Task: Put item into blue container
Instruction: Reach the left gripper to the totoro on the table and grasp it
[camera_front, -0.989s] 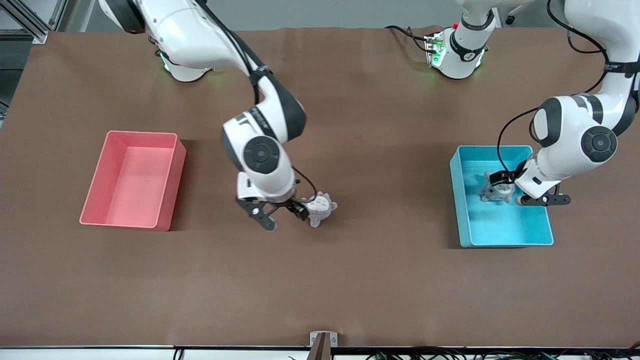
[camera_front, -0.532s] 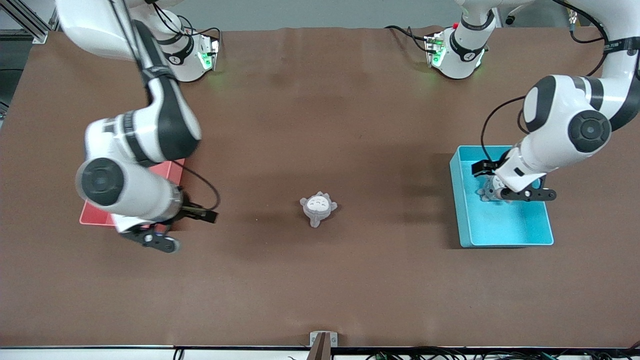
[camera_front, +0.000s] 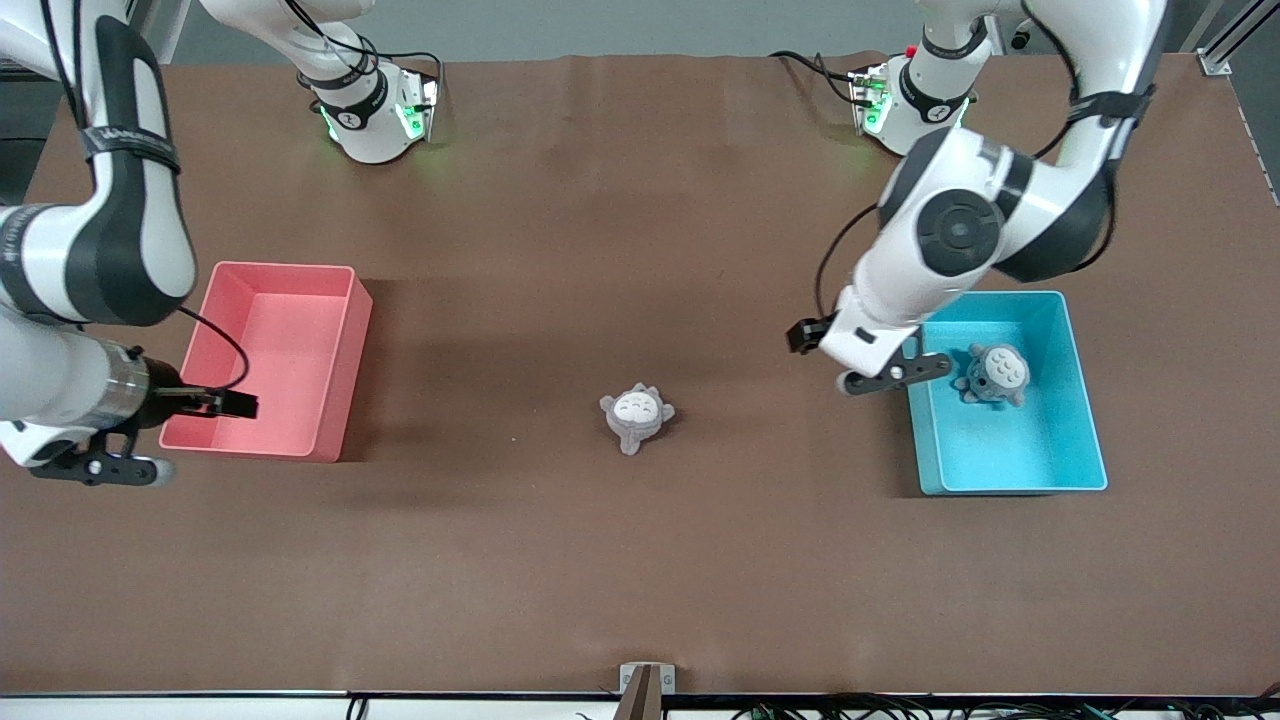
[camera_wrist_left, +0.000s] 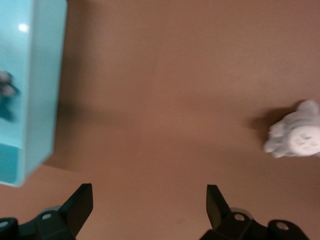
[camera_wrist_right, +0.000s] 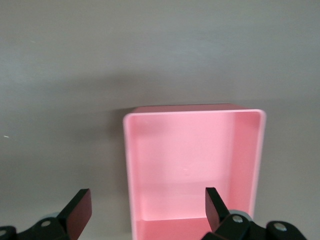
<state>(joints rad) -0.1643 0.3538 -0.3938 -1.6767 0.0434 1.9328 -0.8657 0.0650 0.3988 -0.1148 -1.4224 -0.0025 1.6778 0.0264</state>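
A grey plush toy (camera_front: 637, 415) lies on the brown table midway between the two bins, also seen in the left wrist view as the plush toy (camera_wrist_left: 296, 137). The blue container (camera_front: 918, 430) stands toward the left arm's end, with a second grey plush (camera_front: 993, 376) lying in it. My left gripper (camera_front: 860, 358) hangs open and empty over the table, just outside the blue container's (camera_wrist_left: 37, 90) wall that faces the middle. My right gripper (camera_front: 165, 435) is open and empty over the near corner of the pink bin.
The pink bin (camera_front: 340, 350) stands empty toward the right arm's end; the right wrist view looks down on the pink bin's rim (camera_wrist_right: 129, 165). Brown table surface stretches between the bins around the loose plush.
The right arm swung away from the middle plush to the pink bin's end. The left gripper moved out of the blue container toward the middle, leaving the plush inside.
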